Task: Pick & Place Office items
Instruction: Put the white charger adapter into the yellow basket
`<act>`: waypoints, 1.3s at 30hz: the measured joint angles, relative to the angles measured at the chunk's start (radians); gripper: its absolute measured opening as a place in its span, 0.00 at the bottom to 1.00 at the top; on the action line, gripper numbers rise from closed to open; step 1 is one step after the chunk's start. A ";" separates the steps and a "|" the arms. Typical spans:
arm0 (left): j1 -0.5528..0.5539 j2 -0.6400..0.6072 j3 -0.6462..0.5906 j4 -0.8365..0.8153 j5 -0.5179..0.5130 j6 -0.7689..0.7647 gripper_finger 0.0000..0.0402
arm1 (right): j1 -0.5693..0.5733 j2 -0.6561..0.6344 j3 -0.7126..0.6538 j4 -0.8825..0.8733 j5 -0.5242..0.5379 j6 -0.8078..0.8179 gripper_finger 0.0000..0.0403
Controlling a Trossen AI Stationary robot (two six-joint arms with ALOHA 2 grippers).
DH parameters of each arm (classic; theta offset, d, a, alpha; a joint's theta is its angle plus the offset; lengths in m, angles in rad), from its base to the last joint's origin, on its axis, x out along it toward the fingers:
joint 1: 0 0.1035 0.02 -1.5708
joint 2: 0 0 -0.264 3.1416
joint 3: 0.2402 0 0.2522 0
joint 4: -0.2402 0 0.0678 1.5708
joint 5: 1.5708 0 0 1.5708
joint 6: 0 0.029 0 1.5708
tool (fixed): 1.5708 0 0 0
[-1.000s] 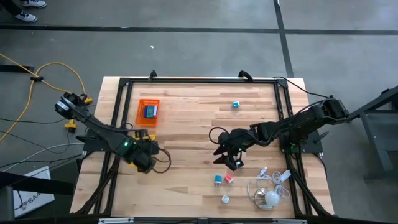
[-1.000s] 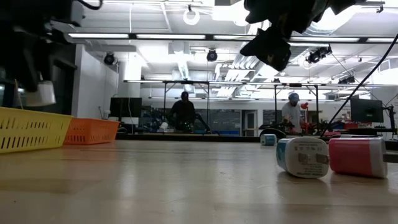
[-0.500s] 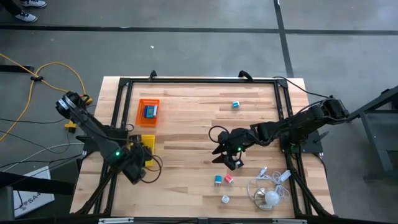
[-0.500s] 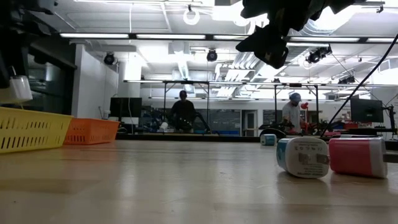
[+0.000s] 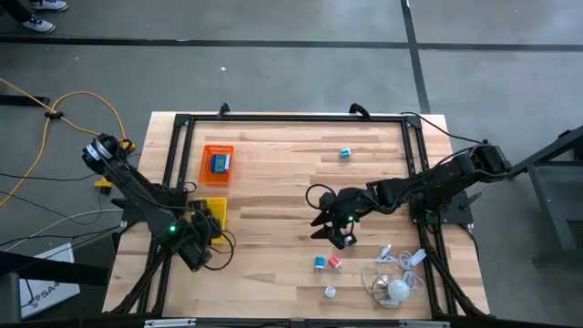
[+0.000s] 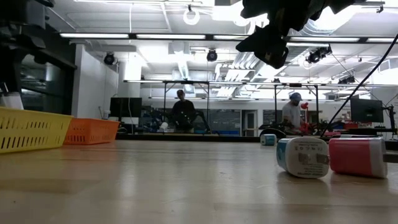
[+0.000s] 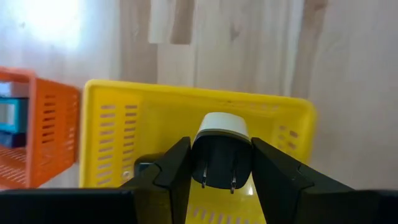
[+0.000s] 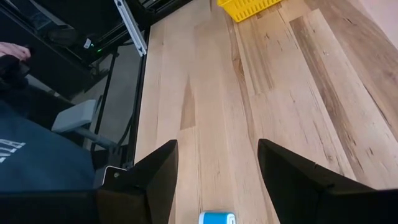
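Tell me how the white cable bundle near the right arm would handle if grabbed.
The white cable bundle lies in loose loops, so it probably flops and trails. Its round white piece may dangle or roll. Strands look likely to snag.

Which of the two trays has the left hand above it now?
The yellow tray. The left hand, shut on a black and white plug, hangs over it; the orange tray lies beside it, farther up the table.

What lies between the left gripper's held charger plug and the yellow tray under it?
Nothing: the left wrist view shows the white-and-black charger plug hanging over the yellow slotted plastic tray, in the left gripper.
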 joint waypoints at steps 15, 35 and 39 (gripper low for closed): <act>0.039 0.000 -0.060 0.043 0.090 0.020 0.33 | 0.000 0.000 0.000 0.000 0.000 0.000 0.52; 0.128 0.000 -0.090 0.128 0.169 0.113 0.40 | 0.002 0.000 0.000 0.000 0.000 0.000 0.52; 0.140 0.000 -0.090 0.130 0.169 0.113 0.45 | 0.002 0.000 0.000 0.000 0.000 0.000 0.52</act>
